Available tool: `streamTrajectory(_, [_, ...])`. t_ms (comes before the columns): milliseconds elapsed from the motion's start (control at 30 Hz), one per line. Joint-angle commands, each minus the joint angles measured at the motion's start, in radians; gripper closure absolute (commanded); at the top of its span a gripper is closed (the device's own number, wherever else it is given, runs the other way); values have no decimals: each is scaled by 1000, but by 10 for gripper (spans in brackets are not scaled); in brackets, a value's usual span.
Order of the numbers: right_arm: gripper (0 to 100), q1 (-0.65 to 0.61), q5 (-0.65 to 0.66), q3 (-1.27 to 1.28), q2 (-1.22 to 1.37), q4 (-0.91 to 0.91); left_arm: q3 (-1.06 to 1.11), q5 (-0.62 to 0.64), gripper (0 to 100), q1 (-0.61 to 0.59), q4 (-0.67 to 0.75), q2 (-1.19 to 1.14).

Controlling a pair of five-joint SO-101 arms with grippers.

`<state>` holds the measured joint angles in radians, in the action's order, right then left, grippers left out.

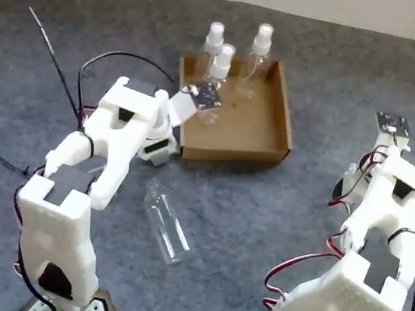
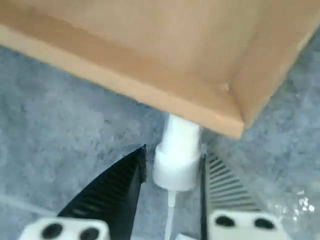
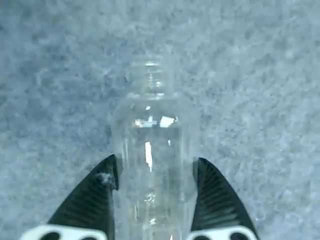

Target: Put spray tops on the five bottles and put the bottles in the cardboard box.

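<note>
One white plastic spray top (image 2: 176,165) sat pinched in my left hand (image 2: 172,152) beside the brown cardboard box (image 2: 150,60); my right hand (image 3: 155,162) clamped the clear plastic bottle (image 3: 150,115) mid-body: light, slippery, I judged.

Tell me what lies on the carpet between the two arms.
An uncapped clear bottle lies on its side on the grey carpet there, as the high view shows.
</note>
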<state>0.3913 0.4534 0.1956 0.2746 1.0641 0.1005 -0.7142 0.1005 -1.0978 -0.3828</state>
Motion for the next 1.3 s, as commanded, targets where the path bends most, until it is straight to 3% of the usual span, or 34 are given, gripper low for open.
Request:
streamTrajectory(0, [995, 13, 9, -22, 7, 2, -41, 20, 921, -8, 23, 5])
streamTrajectory(167, [995, 12, 9, -25, 7, 2, -74, 132, 941, -90, 26, 27])
streamTrajectory(400, [995, -18, 8, -18, 7, 8, -110, 565, 944, -188, 21, 102])
streamTrajectory(567, [995, -22, 9, -18, 4, 8, -114, 744, 943, -236, 28, 134])
streamTrajectory(767, [990, -28, 3, -30, -1, 107, -189, 750, 944, -252, 28, 260])
streamTrajectory(1033, [793, -22, 5, -104, 1, 179, -283, 750, 944, -271, -35, 406])
streamTrajectory(1267, [771, -24, 3, -197, -1, 236, -410, 750, 944, -337, -78, 463])
